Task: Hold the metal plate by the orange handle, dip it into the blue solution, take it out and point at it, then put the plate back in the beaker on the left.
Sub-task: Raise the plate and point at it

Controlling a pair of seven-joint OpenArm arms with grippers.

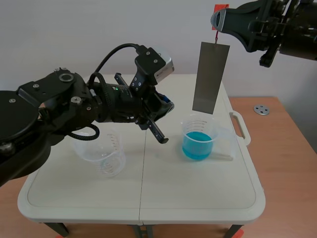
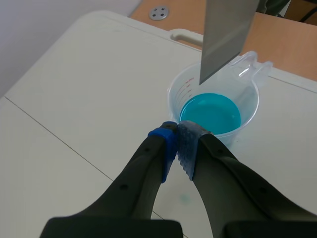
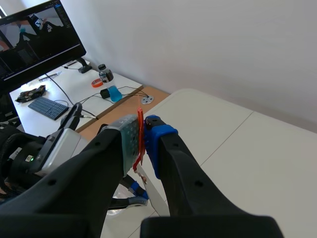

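Observation:
High at the scene's right, my right gripper [image 1: 216,24] is shut on the orange handle [image 1: 219,9]; the wrist view shows that orange handle [image 3: 140,135] pinched between the pads of the right gripper [image 3: 142,130]. The grey metal plate [image 1: 210,77] hangs upright from it, its lower edge just above the beaker of blue solution [image 1: 199,139]. My left gripper [image 1: 162,139] is shut on nothing and points mostly sideways, left of that beaker. Past the left gripper [image 2: 178,133] I see the blue solution beaker [image 2: 213,110] and the plate [image 2: 228,34] over it. An empty clear beaker [image 1: 101,152] stands at the left.
The white folding table [image 1: 143,198] has a moulded handle [image 1: 240,127] at its right edge. A small metal disc [image 1: 261,109] lies on the wooden surface beyond. A monitor [image 3: 39,29] and a cluttered desk show in the right wrist view.

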